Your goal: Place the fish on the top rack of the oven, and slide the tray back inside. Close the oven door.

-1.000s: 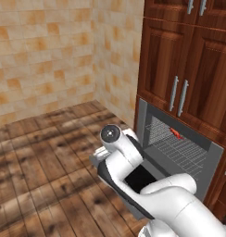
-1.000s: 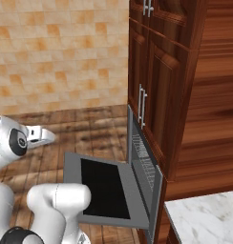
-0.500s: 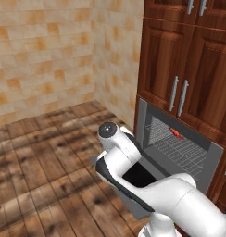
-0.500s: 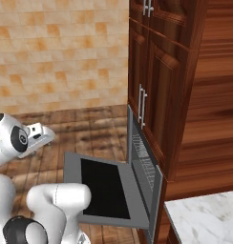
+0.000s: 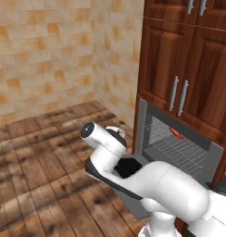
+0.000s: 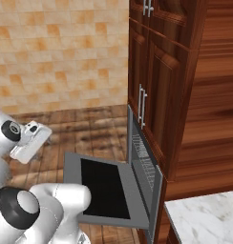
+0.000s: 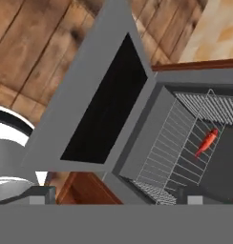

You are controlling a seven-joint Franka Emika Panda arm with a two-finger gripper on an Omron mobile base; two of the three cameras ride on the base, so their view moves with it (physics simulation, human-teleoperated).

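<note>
Wooden plank floor (image 5: 36, 171) and tan tiled wall (image 6: 56, 52) left of the oven (image 5: 147, 115), red-brown cabinets (image 5: 179, 65) above it. Oven door (image 6: 109, 188) folded down flat, black window up. From the left base view, fish (image 5: 175, 133) on the top rack (image 5: 177, 148), within the cavity. Seen from the hand camera, fish toward the rack's far edge. Gripper (image 6: 32, 143) out past the door's outer edge, jaws spread wide, nothing between.

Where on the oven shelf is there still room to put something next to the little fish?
The top rack is mostly bare wire: the fish lies near one side edge, so the stretch from it to the far side wall is free. The oven door hangs open, its window bare. Crowded: just the fish's corner.
</note>
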